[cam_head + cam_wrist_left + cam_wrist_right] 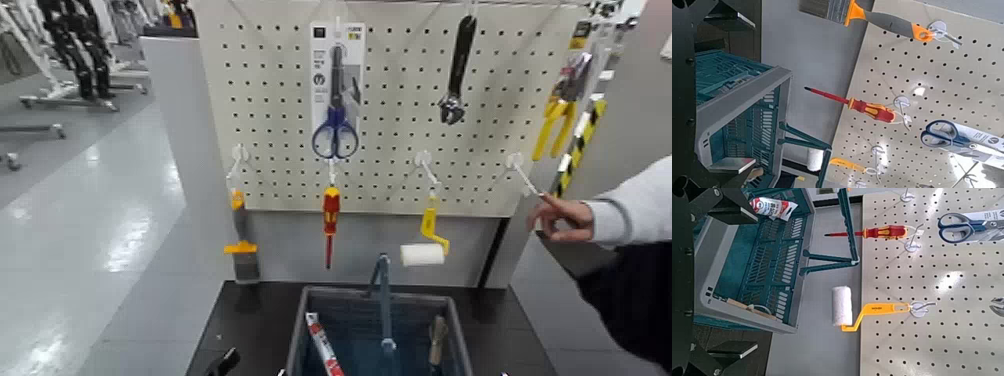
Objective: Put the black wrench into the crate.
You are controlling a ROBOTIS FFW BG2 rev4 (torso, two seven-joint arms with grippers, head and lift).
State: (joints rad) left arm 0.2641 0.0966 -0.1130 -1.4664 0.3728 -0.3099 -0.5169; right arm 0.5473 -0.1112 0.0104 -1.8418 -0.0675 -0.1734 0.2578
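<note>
The black wrench (458, 68) hangs upright on the white pegboard (400, 170), at its upper right, jaw head down. Its jaw shows at the right edge of the right wrist view. The crate (380, 335) stands on the dark table below the board, with its handle upright. It also shows in the left wrist view (735, 117) and the right wrist view (758, 266). My left gripper (225, 362) is low at the crate's left; its own view (695, 94) shows it open and empty. My right gripper (695, 282) is open and empty, facing the crate, and is out of the head view.
A scissors pack (336, 95), a red-and-yellow screwdriver (330, 220), a yellow-handled paint roller (425, 245) and a brush (240, 240) hang on the board. A person's hand (560, 215) touches a hook at the board's right edge. The crate holds a red-and-white tube (322, 345) and a wooden-handled tool (437, 340).
</note>
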